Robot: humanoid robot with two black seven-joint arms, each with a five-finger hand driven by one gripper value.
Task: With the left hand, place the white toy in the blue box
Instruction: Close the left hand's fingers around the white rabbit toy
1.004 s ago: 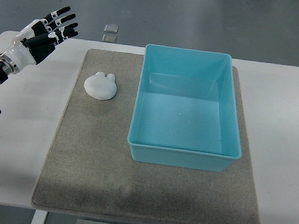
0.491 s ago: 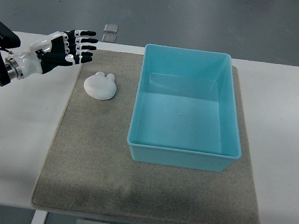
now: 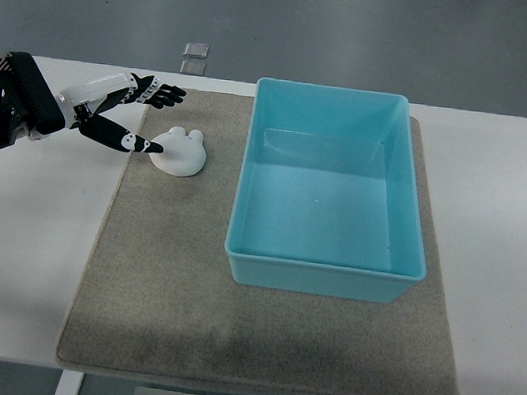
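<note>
The toy (image 3: 178, 151), a white, rounded lump with two small ears on its far edge, lies flat on the mat (image 3: 171, 282), just beside the box's (image 3: 321, 278) left wall and level with the far half of that wall, not touching it. The box is empty as far as can be seen. The left hand (image 3: 127, 110) reaches in on the far side of the toy from the box, so the toy sits between hand and box. The fingers (image 3: 161, 94) are spread and hold nothing; the upper ones point toward the box past the toy's far edge, while the thumb (image 3: 127, 139) stretches low with its tip at the toy's left rim, touching or nearly so, which cannot be settled from above. The toy's longer axis seems to run roughly from the hand toward the box, slightly angled, so a pinch across its near and far sides looks the likelier grip. No right hand shows, so the left is the only one near. The grasp is not yet made; the carry would run over the box's left wall.
</note>
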